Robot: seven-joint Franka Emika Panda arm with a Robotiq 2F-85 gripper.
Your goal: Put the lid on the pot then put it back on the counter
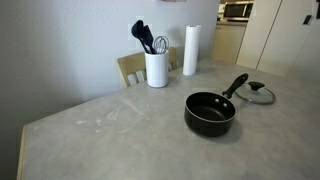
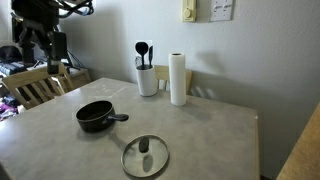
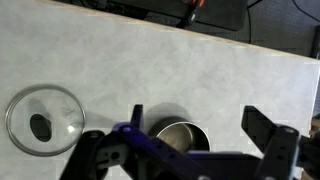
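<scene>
Jaws wide open, holding nothing; in the wrist view both fingers (image 3: 258, 122) come in from the bottom edge with the pot and some tabletop (image 3: 150, 70) between them. Pot (image 3: 182, 137) sits just under the jaws in that view, partly hidden by the gripper body, not touched. Lid (image 3: 43, 120) lies flat on the tabletop off to one side of the pot, knob up, clear of the fingers.

Both exterior views: pot (image 1: 210, 112) (image 2: 95, 117) upright on the tabletop (image 1: 110, 140) (image 2: 200, 135), open, no lid on it. Its long handle (image 1: 238, 83) points toward the lid (image 1: 258, 93). Lid (image 2: 146, 156) rests flat near the pot, apart from the pot body. Can't tell if the handle tip touches the lid rim.

White utensil holder (image 1: 156, 68) (image 2: 147, 80) with dark utensils stands at the far edge, with a paper towel roll (image 1: 191, 50) (image 2: 178, 80) upright just beside it. Wooden chair (image 1: 130, 68) (image 2: 40, 85) behind the tabletop. Arm (image 2: 35, 25) shows in an exterior view, raised, well apart from the pot.
</scene>
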